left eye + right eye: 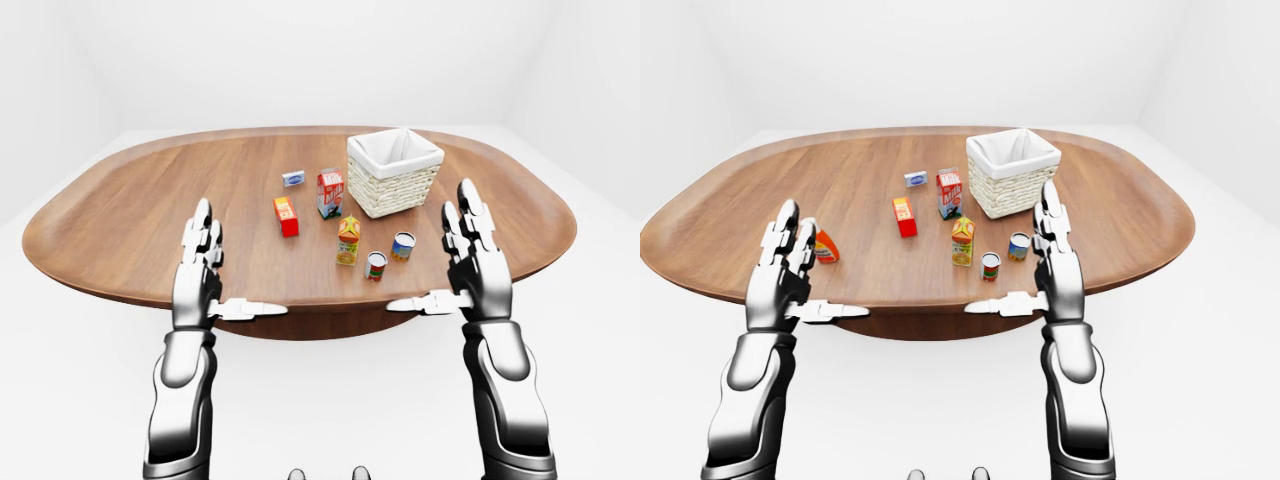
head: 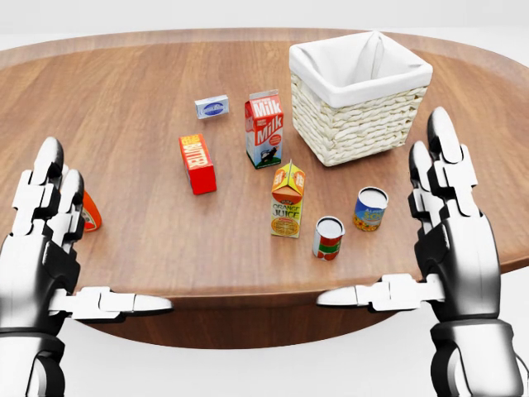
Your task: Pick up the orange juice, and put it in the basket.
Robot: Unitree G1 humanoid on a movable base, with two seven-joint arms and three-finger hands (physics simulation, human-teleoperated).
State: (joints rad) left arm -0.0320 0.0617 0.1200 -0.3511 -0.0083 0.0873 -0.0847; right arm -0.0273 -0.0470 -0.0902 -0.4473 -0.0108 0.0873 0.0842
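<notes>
Materials: wood, wicker, cloth, printed card, smooth plastic.
Table (image 2: 149,141) is smooth grained wood, satin sheen. Basket (image 2: 355,124) is rough pale wicker with matt white cloth lining. Orange juice (image 2: 287,201) looks like printed paper carton. Both hands (image 2: 41,256) (image 2: 455,240) are smooth white and black plastic.

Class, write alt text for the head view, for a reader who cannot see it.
An upright orange juice carton stands mid-table, just below a white-lined wicker basket. An open left robot hand and an open right robot hand are raised on either side of it, holding nothing.
</notes>
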